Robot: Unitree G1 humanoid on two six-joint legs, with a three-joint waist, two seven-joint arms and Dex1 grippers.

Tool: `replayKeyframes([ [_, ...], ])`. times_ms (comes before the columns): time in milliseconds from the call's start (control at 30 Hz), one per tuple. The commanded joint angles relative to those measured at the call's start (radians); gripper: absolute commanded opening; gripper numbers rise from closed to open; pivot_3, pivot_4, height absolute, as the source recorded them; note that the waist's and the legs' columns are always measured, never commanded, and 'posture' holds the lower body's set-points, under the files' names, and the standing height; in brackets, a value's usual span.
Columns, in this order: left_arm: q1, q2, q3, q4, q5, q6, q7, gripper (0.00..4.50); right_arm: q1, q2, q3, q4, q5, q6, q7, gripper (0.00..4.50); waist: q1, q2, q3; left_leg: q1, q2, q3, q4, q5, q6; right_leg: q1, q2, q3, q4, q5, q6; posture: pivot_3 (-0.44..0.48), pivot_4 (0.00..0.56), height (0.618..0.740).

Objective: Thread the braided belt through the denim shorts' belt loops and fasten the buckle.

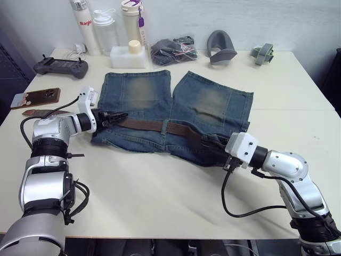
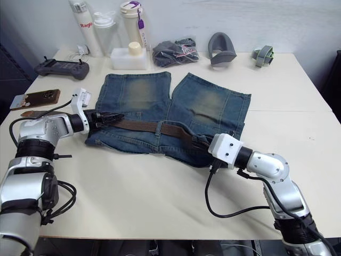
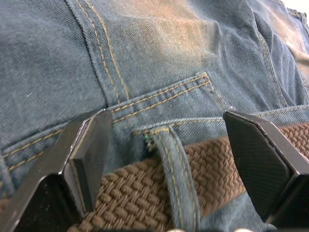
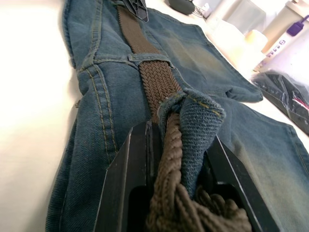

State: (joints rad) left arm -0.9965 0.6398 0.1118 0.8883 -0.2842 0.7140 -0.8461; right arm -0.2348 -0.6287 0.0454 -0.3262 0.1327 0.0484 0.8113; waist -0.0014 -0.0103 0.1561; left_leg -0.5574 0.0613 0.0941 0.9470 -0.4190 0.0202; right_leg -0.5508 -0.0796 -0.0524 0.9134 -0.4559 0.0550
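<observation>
Running through loops, brown braided belt [image 1: 160, 126]

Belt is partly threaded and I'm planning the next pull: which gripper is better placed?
Right, probably: the right gripper is shut on the belt at a bunched loop; the left gripper is open, straddling another loop.

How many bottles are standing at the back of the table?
3, in a row at the table's back edge, left of centre: a white bottle with red lettering, a clear bottle beside it, then a cream bottle with purple strap.
</observation>
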Motion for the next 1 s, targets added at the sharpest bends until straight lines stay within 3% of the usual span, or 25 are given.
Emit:
replayKeyframes([
  [33, -0.016, 0.003, -0.019, 0.031, 0.020, -0.006, -0.049, 2.41, -0.017, -0.002, -0.018, -0.047, 0.006, 0.007, -0.019, 0.44, 0.000, 0.000, 0.000, 0.000, 0.000, 0.000, 0.000, 0.000, 0.000, 0.000, 0.000, 0.000, 0.000, 0.000, 0.000, 0.000, 0.150, 0.649],
  [233, 0.043, 0.059, 0.018, 0.002, 0.021, -0.127, -0.102, 0.07, -0.022, 0.015, -0.013, 0.022, -0.015, -0.013, -0.050, 0.44, -0.004, 0.000, 0.000, 0.000, 0.000, 0.000, 0.000, 0.000, 0.000, 0.000, 0.000, 0.000, 0.001, 0.000, 0.000, 0.000, 0.150, 0.649],
  [367, 0.171, 0.084, 0.081, -0.183, -0.038, -0.199, -0.156, 0.01, 0.041, 0.017, -0.056, -0.010, 0.014, -0.012, -0.066, 0.44, -0.004, 0.000, 0.000, 0.000, 0.000, 0.000, 0.000, 0.000, -0.001, -0.001, 0.000, 0.000, 0.002, -0.001, -0.002, 0.000, 0.150, 0.649],
  [533, 0.521, 0.099, 0.164, -0.600, -0.101, -0.298, -0.207, 0.01, 0.249, -0.060, -0.148, -0.038, -0.146, -0.405, -0.094, 0.44, -0.003, 0.001, 0.000, 0.000, 0.001, -0.001, 0.000, 0.000, -0.001, -0.001, 0.000, 0.000, 0.002, -0.002, -0.004, 0.000, 0.150, 0.649],
  [700, 0.878, 0.074, 0.232, -0.833, 0.029, -0.984, -0.249, 0.01, 0.438, -0.086, -0.274, -0.002, -0.281, -0.821, -0.173, 0.44, 0.000, 0.001, -0.002, 0.001, 0.001, -0.001, 0.002, -0.001, -0.001, 0.000, -0.001, 0.000, 0.001, -0.002, -0.005, 0.000, 0.150, 0.649],
  [800, 1.025, 0.052, 0.202, -0.903, 0.091, -1.369, -0.266, 0.01, 0.575, -0.055, -0.324, 0.081, -0.416, -1.124, -0.243, 0.44, 0.005, 0.002, -0.005, 0.001, 0.001, -0.001, 0.005, -0.004, -0.001, 0.001, -0.001, 0.000, 0.002, -0.007, -0.012, 0.000, 0.150, 0.649],
  [967, 1.176, 0.100, 0.126, -0.752, 0.111, -1.830, -0.300, 0.01, 0.657, -0.029, -0.378, 0.253, -0.616, -1.345, -0.341, 0.44, -0.001, 0.012, -0.014, -0.004, 0.003, 0.000, 0.020, -0.017, 0.006, 0.000, 0.001, 0.000, 0.008, -0.015, -0.022, 0.000, 0.150, 0.649],
  [1000, 1.197, 0.121, 0.112, -0.726, 0.077, -1.872, -0.302, 0.51, 0.665, -0.043, -0.393, 0.290, -0.623, -1.373, -0.359, 0.44, -0.001, 0.013, -0.016, -0.004, 0.003, 0.001, 0.024, -0.021, 0.010, -0.001, 0.001, 0.001, 0.011, -0.018, -0.022, 0.000, 0.150, 0.649],
])
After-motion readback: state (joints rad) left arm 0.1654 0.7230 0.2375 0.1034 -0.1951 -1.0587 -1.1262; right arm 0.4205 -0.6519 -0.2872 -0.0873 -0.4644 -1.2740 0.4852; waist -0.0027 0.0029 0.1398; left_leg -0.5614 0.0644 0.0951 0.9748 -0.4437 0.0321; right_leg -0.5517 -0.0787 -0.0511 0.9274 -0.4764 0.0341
